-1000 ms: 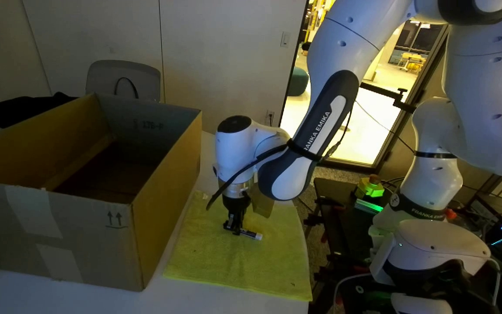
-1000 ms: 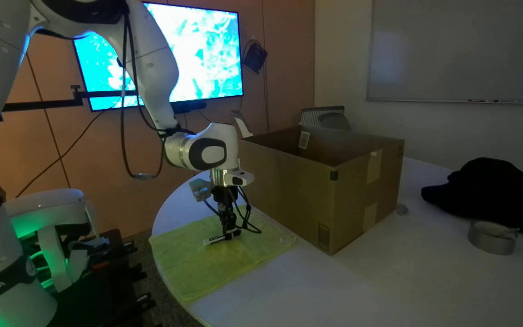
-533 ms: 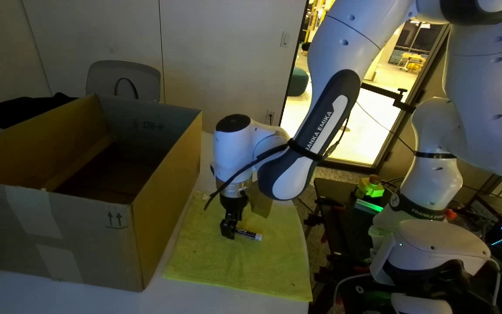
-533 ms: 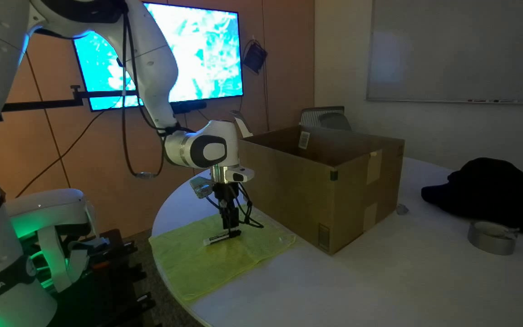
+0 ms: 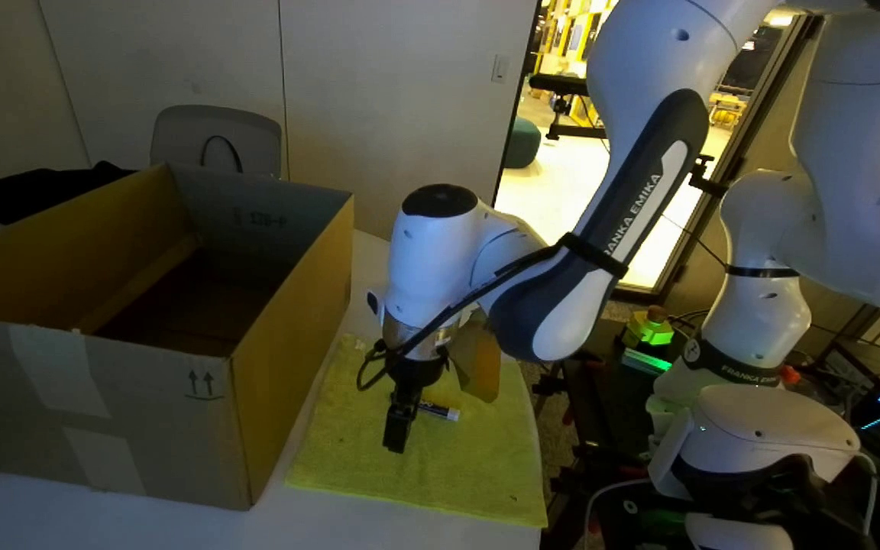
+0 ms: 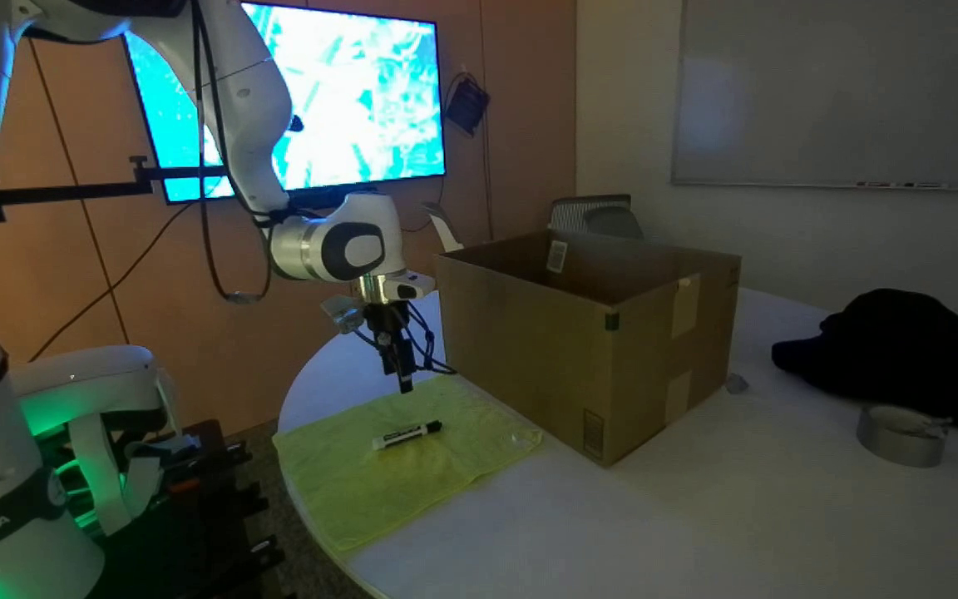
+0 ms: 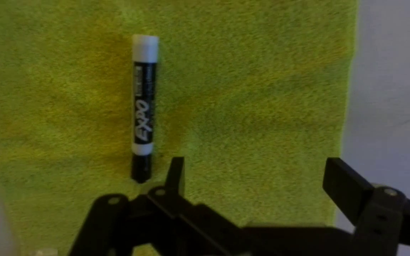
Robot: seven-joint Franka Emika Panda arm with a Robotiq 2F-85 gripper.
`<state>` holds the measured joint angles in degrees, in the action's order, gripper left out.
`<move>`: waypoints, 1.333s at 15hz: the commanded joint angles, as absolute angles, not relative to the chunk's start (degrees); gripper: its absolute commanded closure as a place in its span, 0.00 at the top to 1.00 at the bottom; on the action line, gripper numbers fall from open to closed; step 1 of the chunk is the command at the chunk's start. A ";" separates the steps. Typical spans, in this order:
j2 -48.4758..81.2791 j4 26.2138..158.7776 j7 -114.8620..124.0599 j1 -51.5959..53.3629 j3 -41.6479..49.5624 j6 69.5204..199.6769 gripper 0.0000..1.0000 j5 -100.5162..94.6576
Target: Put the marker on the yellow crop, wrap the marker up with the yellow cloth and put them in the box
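A black-and-white marker (image 6: 407, 435) lies flat on the yellow cloth (image 6: 346, 491), which is spread out on the table; both exterior views show this. In the wrist view the marker (image 7: 143, 106) sits left of the jaws, its black end close to the left finger. My gripper (image 7: 255, 161) is open, fingers wide apart, with only bare cloth (image 7: 247, 106) seen between and below them. An exterior view has the gripper (image 6: 405, 387) raised above the cloth, apart from the marker. The cardboard box (image 5: 287, 367), open at the top, stands beside the cloth.
The box's tall walls (image 6: 529, 349) rise close to the gripper's side. Farther along the white table (image 6: 737, 516) are a roll of tape (image 6: 901, 435) and a black cloth-like heap (image 6: 903, 358). The table's curved edge runs along the cloth's robot side.
The gripper has opened, let go of the marker and risen off the cloth, shifting away from the marker. The marker, cloth and box stay where they were.
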<state>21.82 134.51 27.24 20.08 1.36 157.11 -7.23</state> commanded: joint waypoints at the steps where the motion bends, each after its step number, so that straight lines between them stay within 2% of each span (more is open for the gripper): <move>1: 22.00 135.96 24.28 19.25 -4.12 161.08 1.00 -3.42; 6: 25.09 135.20 21.30 19.68 -7.99 161.91 1.00 -0.71; 16: 30.33 133.22 20.62 20.06 -6.73 161.68 1.00 -0.89; 17: 30.75 133.02 20.41 19.95 -6.79 161.61 0.96 -0.79; 18: 30.90 132.91 20.15 19.85 -6.86 161.38 0.74 -0.70; 20: 31.36 132.67 19.94 19.96 -6.76 161.29 0.71 -0.64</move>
